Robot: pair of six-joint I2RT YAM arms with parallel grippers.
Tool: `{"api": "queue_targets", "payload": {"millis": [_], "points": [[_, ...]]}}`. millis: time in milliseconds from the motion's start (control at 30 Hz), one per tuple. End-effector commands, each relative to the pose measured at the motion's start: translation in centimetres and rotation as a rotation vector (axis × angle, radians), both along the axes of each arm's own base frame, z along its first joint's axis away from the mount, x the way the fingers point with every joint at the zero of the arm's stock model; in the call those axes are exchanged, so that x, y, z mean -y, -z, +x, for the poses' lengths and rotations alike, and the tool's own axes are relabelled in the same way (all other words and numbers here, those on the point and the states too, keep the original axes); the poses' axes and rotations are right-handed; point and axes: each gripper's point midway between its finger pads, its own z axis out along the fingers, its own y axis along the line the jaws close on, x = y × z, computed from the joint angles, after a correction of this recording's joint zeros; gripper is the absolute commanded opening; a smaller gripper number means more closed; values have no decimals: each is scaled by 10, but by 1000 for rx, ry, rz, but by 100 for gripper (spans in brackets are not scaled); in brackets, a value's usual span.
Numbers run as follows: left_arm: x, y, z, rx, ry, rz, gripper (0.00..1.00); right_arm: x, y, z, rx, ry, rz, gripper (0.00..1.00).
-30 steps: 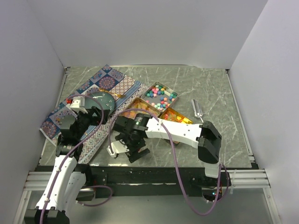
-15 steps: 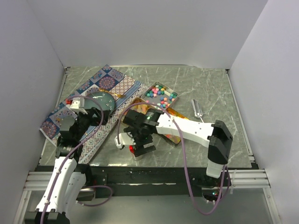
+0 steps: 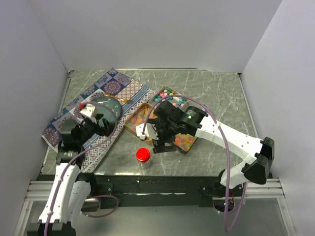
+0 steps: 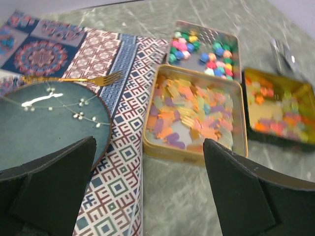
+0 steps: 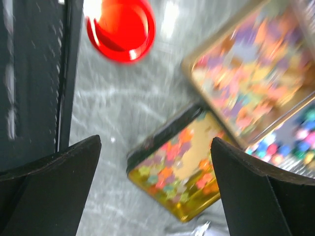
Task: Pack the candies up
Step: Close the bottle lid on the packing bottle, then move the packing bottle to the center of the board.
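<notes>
The candies lie in three open gold tins. Pastel beads (image 3: 167, 95) (image 4: 204, 48) fill the far tin. Translucent yellow-pink ones (image 3: 139, 117) (image 4: 194, 110) (image 5: 248, 73) fill the middle tin. Orange-red-yellow ones (image 3: 186, 141) (image 4: 278, 115) (image 5: 179, 164) fill the near right tin. My right gripper (image 3: 151, 139) (image 5: 155, 191) hangs open above that near tin's edge, holding nothing. My left gripper (image 3: 93, 119) (image 4: 147, 196) is open over the placemat's edge, short of the middle tin, and empty.
A red-capped jar (image 3: 143, 156) (image 5: 120, 27) stands near the front edge. A teal plate (image 3: 106, 106) (image 4: 44, 123) and gold fork (image 4: 74, 78) rest on the patterned placemat (image 3: 118, 83) (image 4: 110, 162). Metal tongs (image 3: 207, 114) (image 4: 283, 54) lie right of the tins.
My right arm swung back and to the right, from over the front edge to the tins, uncovering the red-capped jar. The left gripper shifted slightly.
</notes>
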Motion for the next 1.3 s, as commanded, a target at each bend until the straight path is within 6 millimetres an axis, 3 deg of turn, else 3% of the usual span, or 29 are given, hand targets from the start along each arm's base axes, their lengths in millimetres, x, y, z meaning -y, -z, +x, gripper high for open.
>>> {"api": "queue_targets", "payload": {"millis": [0, 67, 167, 200, 267, 300, 367, 400, 500, 600, 667, 700, 767, 800, 833, 867, 900, 933, 967, 1033, 1167, 1267], "points": [[-14, -36, 37, 7, -132, -160, 97, -46, -31, -1, 10, -67, 142, 100], [-5, -46, 36, -1, -56, -198, 97, -56, -33, -2, 12, -120, 167, 100], [16, -36, 11, -3, 167, -141, 97, -61, -30, -2, 4, -148, 184, 100], [25, -35, -4, 10, 263, -111, 97, -61, -38, 6, 16, -117, 217, 100], [28, -29, -14, 25, 325, -55, 97, -57, -54, 20, -19, -4, 274, 100], [33, -19, -29, -29, 390, -36, 97, -46, -68, 46, -13, 92, 320, 100], [45, -15, -57, -89, 516, -70, 97, -32, -83, 66, -74, 243, 382, 100], [48, -14, -71, -133, 546, -85, 97, -16, -93, 85, -75, 325, 402, 100], [54, -21, -87, -96, 559, -82, 97, 8, -96, 101, -84, 443, 409, 100], [60, -28, -89, 5, 630, -17, 97, 32, -99, 118, -63, 564, 457, 100], [64, -11, -100, -14, 718, 36, 97, 43, -103, 125, -68, 638, 491, 100], [64, -9, -93, 86, 750, 139, 97, 47, -103, 128, -67, 659, 501, 100], [57, 0, -73, 74, 711, 192, 99, 59, -108, 132, -49, 702, 522, 100], [49, -2, -61, 163, 714, 294, 98, 63, -105, 133, -48, 718, 515, 100], [42, 4, -60, 169, 727, 344, 97, 68, -104, 135, -37, 727, 509, 100], [36, 23, -84, 51, 775, 331, 97, 76, -104, 138, -31, 745, 505, 100], [20, 39, -80, 158, 882, 525, 97, 81, -101, 139, -34, 758, 498, 100], [13, 53, -94, 112, 964, 556, 98, 85, -100, 140, -31, 763, 495, 100], [9, 67, -93, -10, 973, 499, 98, 91, -98, 145, -31, 784, 494, 100], [7, 70, -84, -29, 970, 467, 99, 95, -98, 150, -30, 802, 496, 100], [18, 84, -85, 133, 1082, 495, 97, 103, -97, 162, -15, 827, 497, 100], [37, 90, -101, 150, 1156, 438, 97, 106, -93, 166, -18, 836, 477, 100]]}}
